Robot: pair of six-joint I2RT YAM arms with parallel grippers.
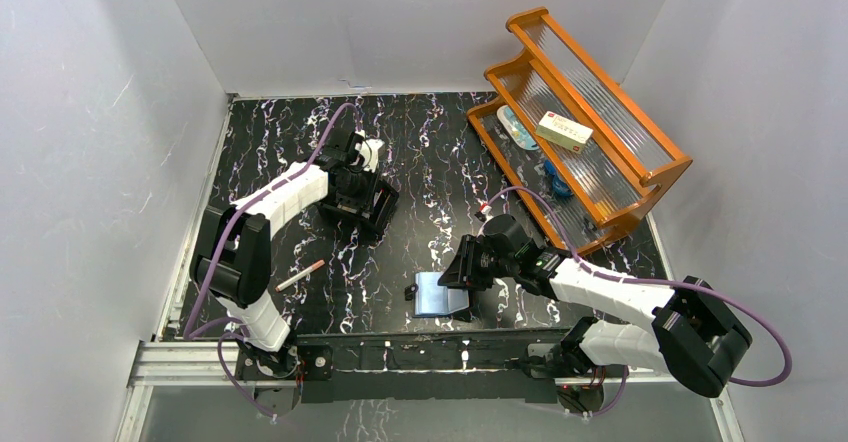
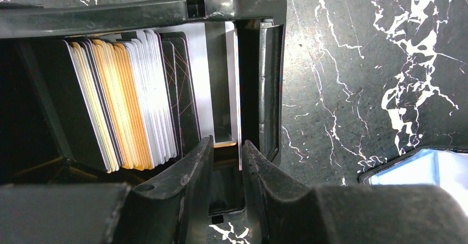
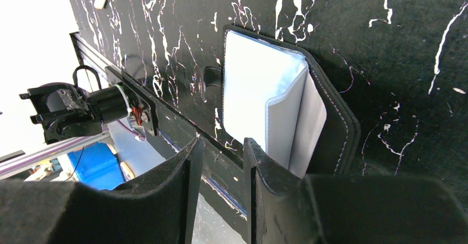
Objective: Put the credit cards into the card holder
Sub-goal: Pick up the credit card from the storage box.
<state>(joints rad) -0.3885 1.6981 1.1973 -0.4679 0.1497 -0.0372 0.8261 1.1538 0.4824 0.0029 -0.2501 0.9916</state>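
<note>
The credit cards (image 2: 129, 100) stand in a row of several, silver, beige and orange, inside a rigid black box (image 1: 368, 207). My left gripper (image 2: 226, 142) is open with its tips at the box's right end, astride a single thin card (image 2: 238, 89) that stands on edge close to the right finger. In the top view the left gripper (image 1: 356, 190) is over the box. The card holder (image 1: 440, 295) lies open near the table's front edge, its pale blue lining up, and also shows in the right wrist view (image 3: 259, 89). My right gripper (image 3: 221, 142) is open and empty over its near edge.
A thin whitish stick (image 1: 300, 275) lies flat on the black marbled table left of the holder. An orange wooden shelf (image 1: 640, 177) stands at the back right, holding a cream-and-red carton (image 1: 563, 132). White walls close in the table. The arm bases' rail (image 1: 400, 357) runs along the front.
</note>
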